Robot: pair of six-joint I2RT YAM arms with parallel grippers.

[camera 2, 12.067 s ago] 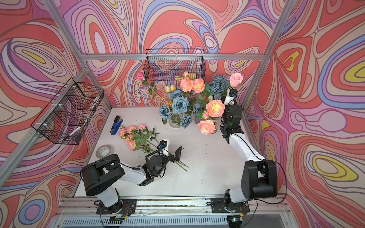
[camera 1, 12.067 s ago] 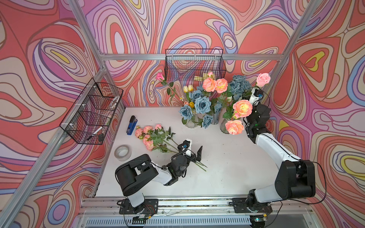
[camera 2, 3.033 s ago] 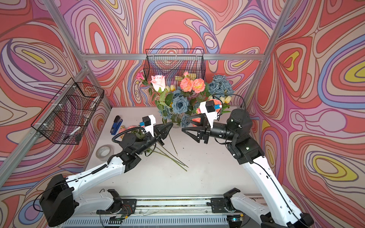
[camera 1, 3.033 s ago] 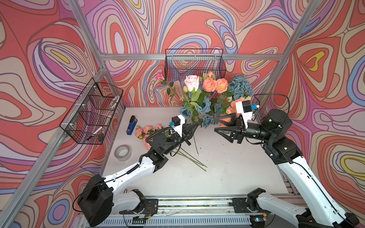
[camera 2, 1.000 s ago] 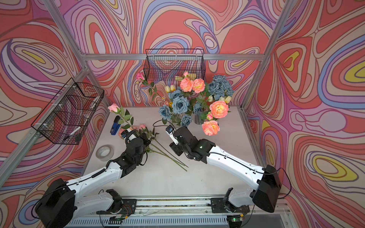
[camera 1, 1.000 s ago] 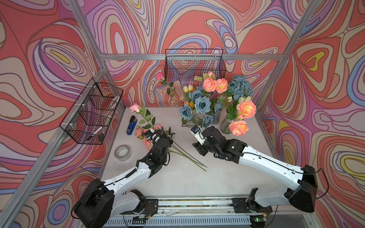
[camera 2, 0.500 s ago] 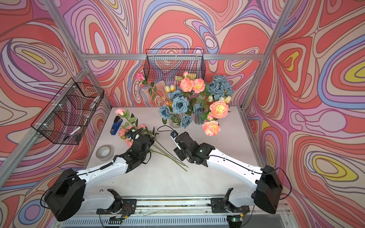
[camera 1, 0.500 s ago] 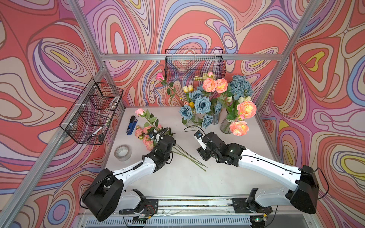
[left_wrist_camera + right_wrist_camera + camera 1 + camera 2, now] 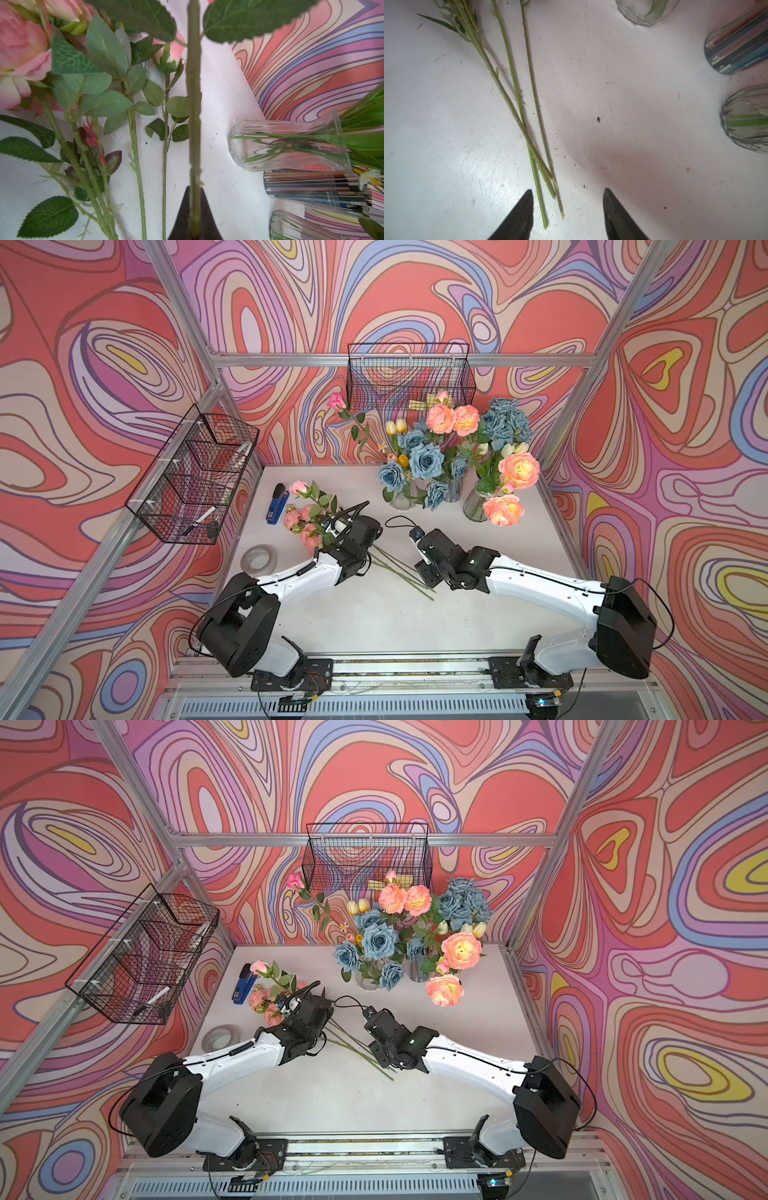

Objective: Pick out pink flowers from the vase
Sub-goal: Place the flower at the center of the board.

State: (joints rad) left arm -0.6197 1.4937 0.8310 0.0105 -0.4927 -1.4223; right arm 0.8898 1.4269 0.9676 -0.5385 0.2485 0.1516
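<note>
While the left gripper (image 9: 194,209) clamps a pink rose stem (image 9: 193,104), pink flowers (image 9: 305,526) lying beneath its fingers (image 9: 181,220), release seems next; right gripper (image 9: 568,207) gapes empty.

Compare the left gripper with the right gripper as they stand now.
The left gripper is shut on the stem of a pink rose; the right gripper stands open and holds nothing. The left gripper's stem runs over the picked pink flowers lying on the table; the right gripper points at the cut ends of their loose stems. Both are low over the white table, at the same pile.
</note>
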